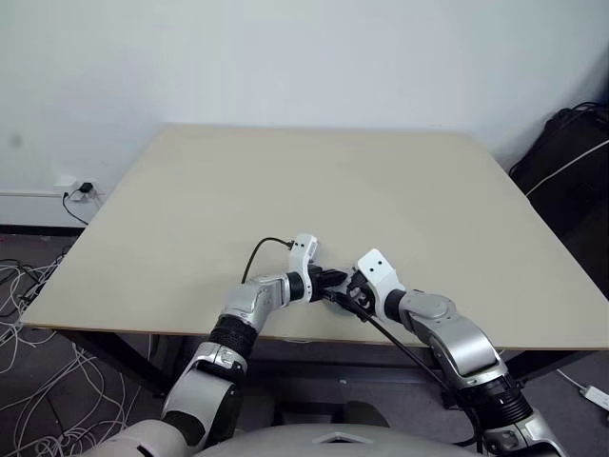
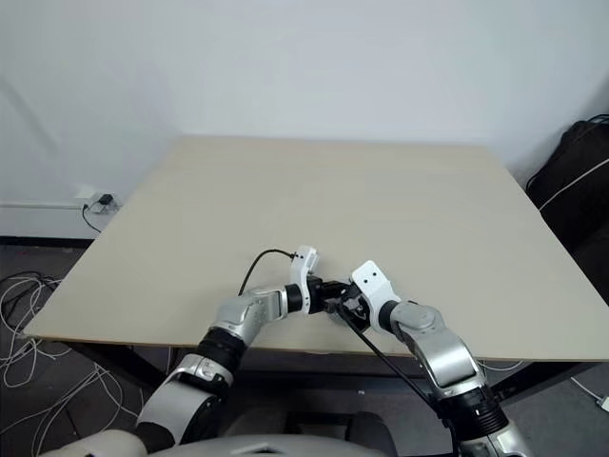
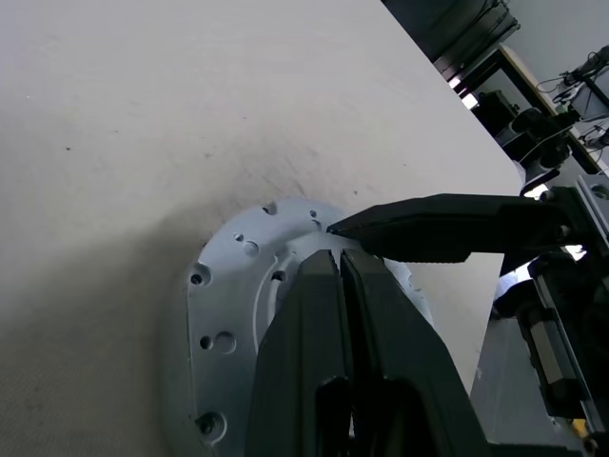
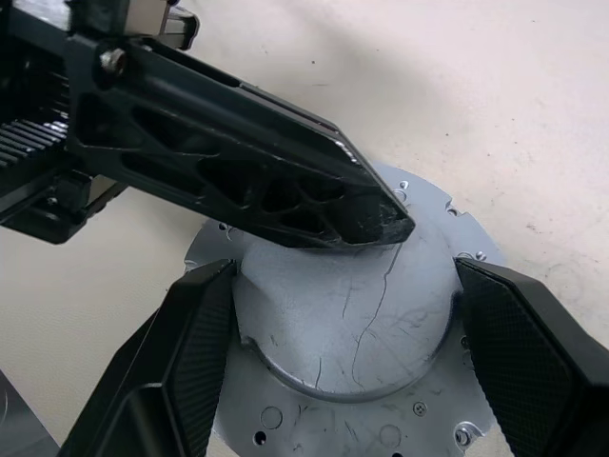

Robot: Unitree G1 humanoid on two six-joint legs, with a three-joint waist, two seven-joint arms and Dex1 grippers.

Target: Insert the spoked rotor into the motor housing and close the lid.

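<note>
Straddling: right pincer (image 4: pixel 343 314), wide, either side of the lid (image 4: pixel 347 324), on top of the motor housing
Pressing: left pincer (image 3: pixel 340 276), pinched closed, tips on lid's top

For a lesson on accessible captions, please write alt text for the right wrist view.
A round grey metal lid, plain face up, lies on the motor housing on a beige table between the right claw's two spread black fingers. The shut left claw reaches in, its tip over the lid's raised centre.
</note>
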